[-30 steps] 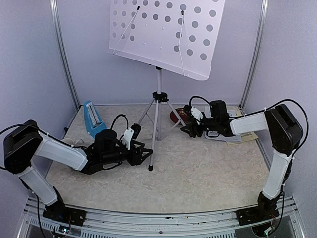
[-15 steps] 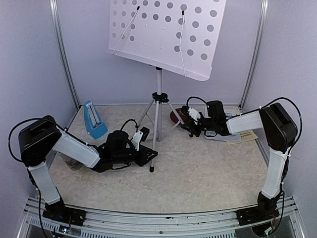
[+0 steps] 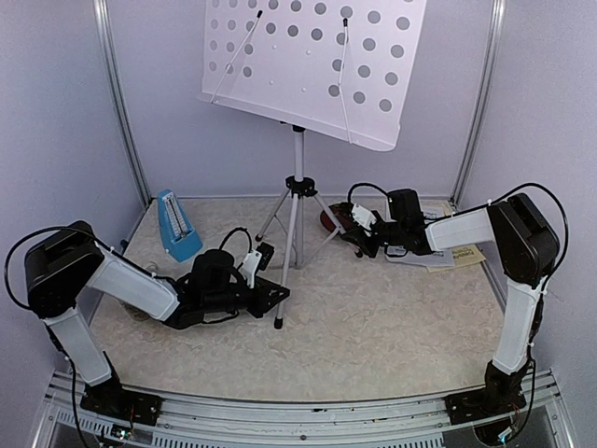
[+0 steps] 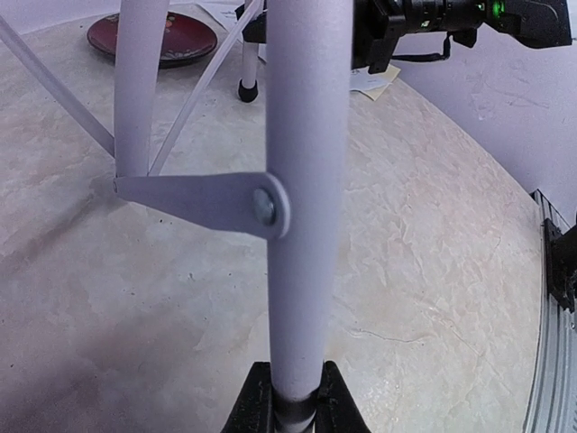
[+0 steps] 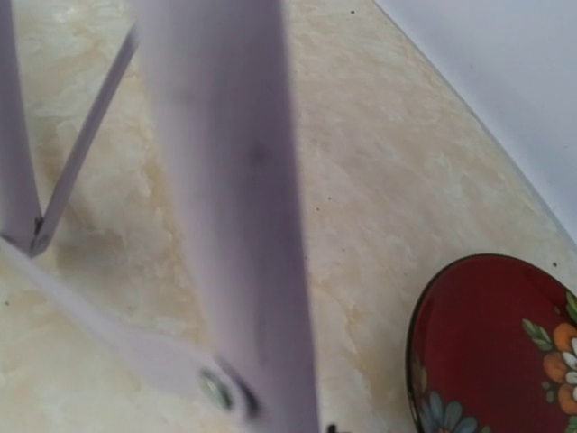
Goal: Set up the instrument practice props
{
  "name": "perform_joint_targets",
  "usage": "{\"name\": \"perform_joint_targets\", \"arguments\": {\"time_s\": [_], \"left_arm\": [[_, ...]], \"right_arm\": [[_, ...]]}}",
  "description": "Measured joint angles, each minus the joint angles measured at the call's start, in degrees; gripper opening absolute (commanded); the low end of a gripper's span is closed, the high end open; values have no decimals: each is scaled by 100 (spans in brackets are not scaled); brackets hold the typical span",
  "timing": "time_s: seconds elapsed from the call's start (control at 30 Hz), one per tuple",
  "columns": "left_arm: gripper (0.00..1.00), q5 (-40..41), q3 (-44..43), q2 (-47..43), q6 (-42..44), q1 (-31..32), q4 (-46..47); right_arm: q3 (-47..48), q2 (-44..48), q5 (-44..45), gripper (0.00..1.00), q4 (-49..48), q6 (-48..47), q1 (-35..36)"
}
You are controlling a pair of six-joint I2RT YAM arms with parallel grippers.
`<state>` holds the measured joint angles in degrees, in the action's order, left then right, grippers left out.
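The music stand has a white perforated desk on a silver tripod. My left gripper is held low over the table, shut on the tripod's front leg. Its black fingers press that leg from both sides near the foot. At the tripod's right leg, my right gripper is shut on the leg, which fills the right wrist view. The blue metronome stands at the back left. The music sheets lie flat under my right arm.
A red flowered plate sits just behind the right gripper and shows far off in the left wrist view. Metal frame posts and walls close in the back and sides.
Both grippers have closed onto the tripod legs. The front foot has slid a little left and nearer, and the stand's desk has shifted slightly left.
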<state>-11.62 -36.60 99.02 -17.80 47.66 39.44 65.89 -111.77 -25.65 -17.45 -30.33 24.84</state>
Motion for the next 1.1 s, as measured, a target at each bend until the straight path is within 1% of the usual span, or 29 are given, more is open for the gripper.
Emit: {"name": "perform_joint_targets", "arguments": {"time_s": [0.13, 0.27, 0.53, 0.73, 0.9, 1.1], "left_arm": [[0, 15, 157, -122, -55, 2, 55], [0, 66, 304, -221, -170, 13, 203], [0, 404, 520, -258, -509, 234, 662], [0, 592, 319, 271, -758, 496, 1064], [0, 743, -74, 785, -960, 752, 1276], [0, 988, -494, 1233, -1298, 1027, 1447]], "right_arm": [[28, 0, -11, 0, 68, -42, -11], [181, 0, 7, 0, 372, -129, -20], [407, 0, -22, 0, 866, -229, -79], [439, 24, 129, 0, 997, -354, -118], [461, 72, 538, 0, 1119, -568, -184], [739, 37, 1025, 0, 1499, -715, -302]]}}
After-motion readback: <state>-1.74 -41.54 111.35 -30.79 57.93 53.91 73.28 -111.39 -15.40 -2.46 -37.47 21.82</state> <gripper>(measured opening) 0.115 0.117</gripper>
